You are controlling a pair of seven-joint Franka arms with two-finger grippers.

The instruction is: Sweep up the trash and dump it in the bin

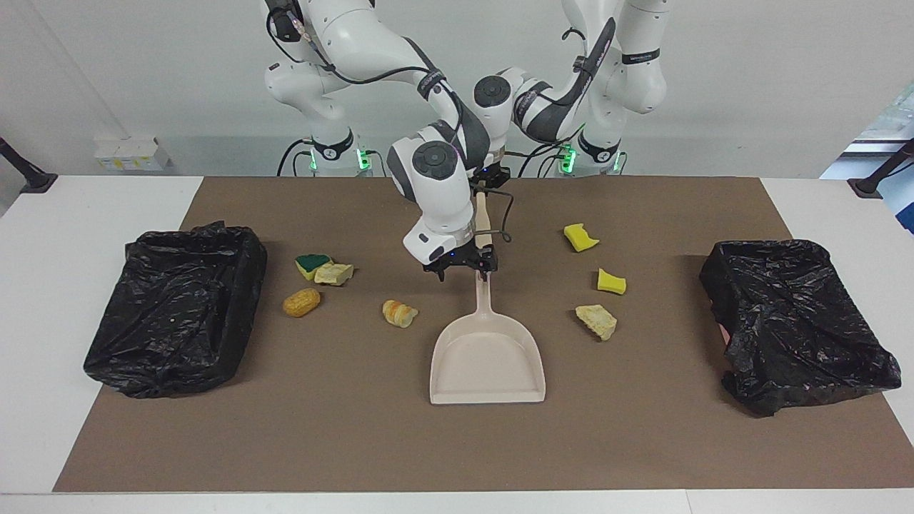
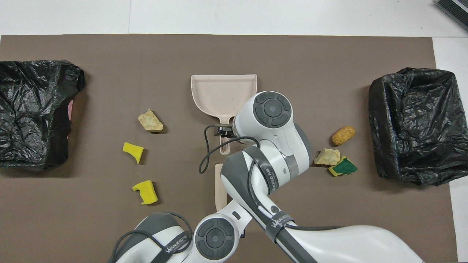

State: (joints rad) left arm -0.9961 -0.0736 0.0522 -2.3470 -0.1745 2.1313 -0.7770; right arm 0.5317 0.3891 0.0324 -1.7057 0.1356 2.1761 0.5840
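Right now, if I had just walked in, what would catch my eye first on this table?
Probably the beige dustpan in the middle of the brown mat, with the right arm's tool low over its handle. Next, the two black-lined bins, one at each end, and the bright yellow and orange scraps scattered between them.
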